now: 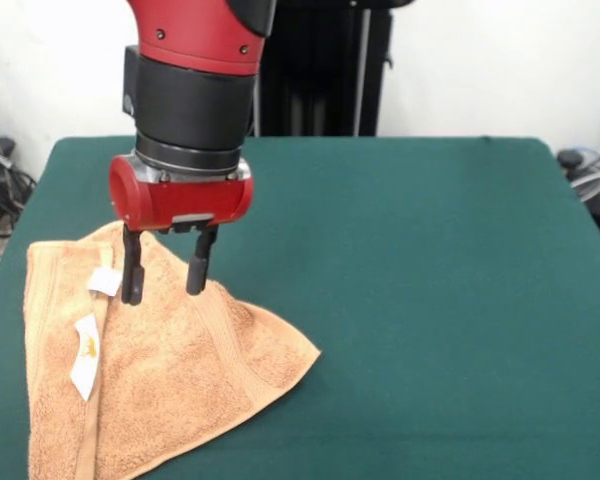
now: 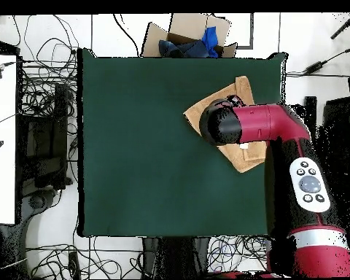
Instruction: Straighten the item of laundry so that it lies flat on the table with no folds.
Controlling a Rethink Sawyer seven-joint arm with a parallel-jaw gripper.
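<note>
1. In the front view the towel lies folded at the table's 8 o'clock corner, one corner pointing toward 3 o'clock, two white tags showing along its left side.
2. The gripper hangs over the towel's upper part — fingers spread apart, their tips well above the cloth, nothing held between them.
3. Overhead, the arm covers the towel's middle; tan cloth shows around it, toward the table's 2 o'clock corner.
</note>
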